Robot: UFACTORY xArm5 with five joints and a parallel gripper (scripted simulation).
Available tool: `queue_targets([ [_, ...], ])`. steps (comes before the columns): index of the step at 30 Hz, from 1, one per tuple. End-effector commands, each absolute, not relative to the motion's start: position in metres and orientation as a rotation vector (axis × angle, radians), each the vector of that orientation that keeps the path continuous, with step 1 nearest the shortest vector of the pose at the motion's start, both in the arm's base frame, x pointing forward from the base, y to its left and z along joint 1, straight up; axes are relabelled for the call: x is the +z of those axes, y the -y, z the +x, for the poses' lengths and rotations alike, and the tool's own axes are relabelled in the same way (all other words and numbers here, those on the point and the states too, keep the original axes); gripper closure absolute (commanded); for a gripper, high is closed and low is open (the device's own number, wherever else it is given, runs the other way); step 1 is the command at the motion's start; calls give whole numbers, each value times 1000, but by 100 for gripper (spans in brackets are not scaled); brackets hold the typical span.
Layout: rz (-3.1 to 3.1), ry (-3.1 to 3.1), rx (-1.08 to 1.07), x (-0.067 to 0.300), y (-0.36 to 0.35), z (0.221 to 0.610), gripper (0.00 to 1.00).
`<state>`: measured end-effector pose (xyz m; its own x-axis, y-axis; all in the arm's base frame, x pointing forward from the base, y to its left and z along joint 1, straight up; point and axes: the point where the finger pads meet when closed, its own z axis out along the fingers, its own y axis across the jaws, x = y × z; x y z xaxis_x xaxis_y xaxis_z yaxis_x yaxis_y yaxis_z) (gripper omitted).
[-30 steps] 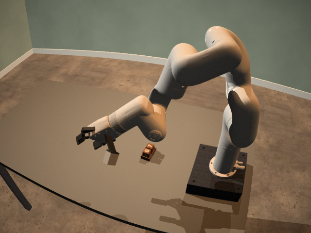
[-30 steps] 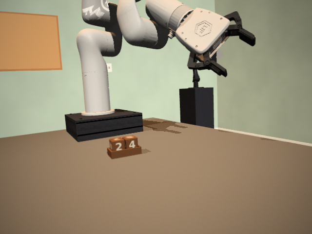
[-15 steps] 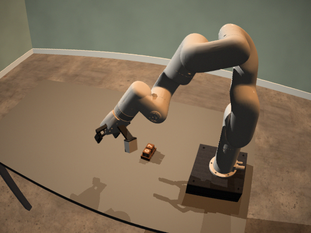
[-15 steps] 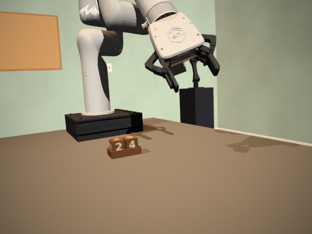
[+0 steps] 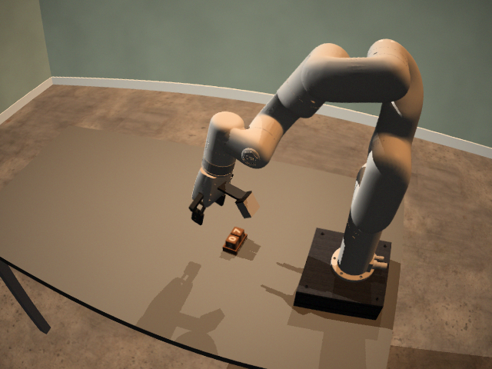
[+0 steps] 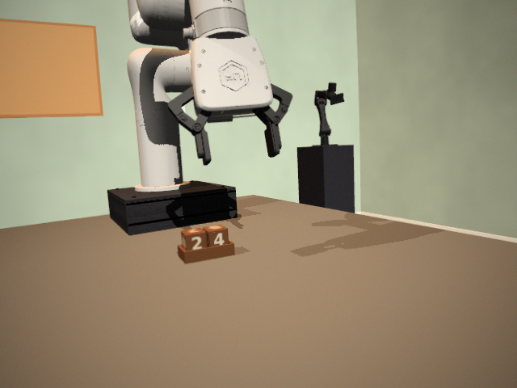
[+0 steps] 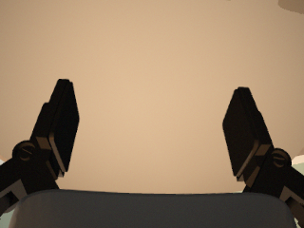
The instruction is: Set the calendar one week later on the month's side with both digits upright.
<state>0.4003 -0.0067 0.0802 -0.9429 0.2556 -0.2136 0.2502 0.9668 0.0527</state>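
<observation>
Wide-open gripper above the block calendar

The wooden tray near the table's middle holds two cubes side by side, "2" and "4"; the spread fingers hold nothing.

Top view: high, far, looking down across table at gripper. Exterior view: low, near table level, facing gripper head-on. Wrist view: close behind fingers, looking down. Top and exterior share calendar below gripper.
</observation>
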Motion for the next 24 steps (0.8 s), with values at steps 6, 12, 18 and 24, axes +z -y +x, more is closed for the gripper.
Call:
queue_targets([
  [6,207,-3088,-2,80,36,354,0],
  [12,160,-3135,0,81,42,341,0],
  [18,160,-3135,0,81,42,341,0],
  [24,160,-3135,0,81,42,341,0],
])
